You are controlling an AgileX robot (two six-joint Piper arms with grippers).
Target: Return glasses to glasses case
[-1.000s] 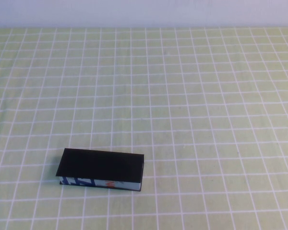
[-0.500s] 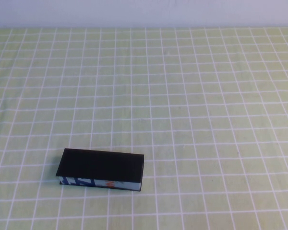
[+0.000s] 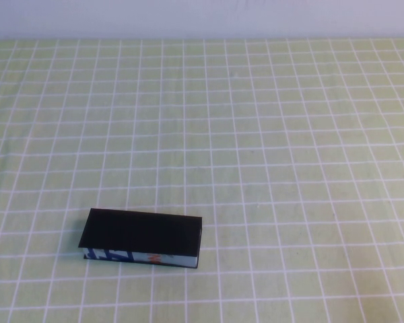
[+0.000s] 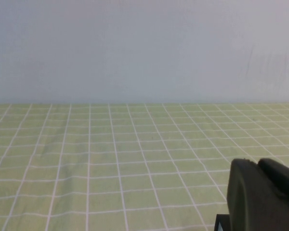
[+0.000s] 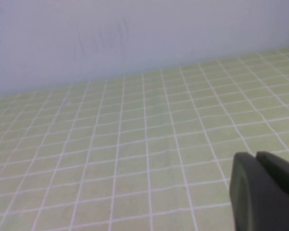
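One surface dominates every view: a table covered in a green cloth with a white grid, backed by a pale wall. The next largest item is the glasses case, a black box with a blue, white and orange pattern on its front side. Its lid appears shut. The glasses are not visible in any view; they may be inside the case, but this cannot be confirmed.

Neither arm appears in the high view, so both sit well back from the case, off the near edge. The left gripper shows only as a dark body at the corner of its wrist view, facing open cloth and the wall; it is closed and empty. The right gripper shows the same way, in the same closed, empty state. The case is absent from the right wrist view; only a corner of it shows in the left one.

Judged risk: if the glasses are outside the case, treating the task as complete would be an error. If the lid is not seated, it could reopen.
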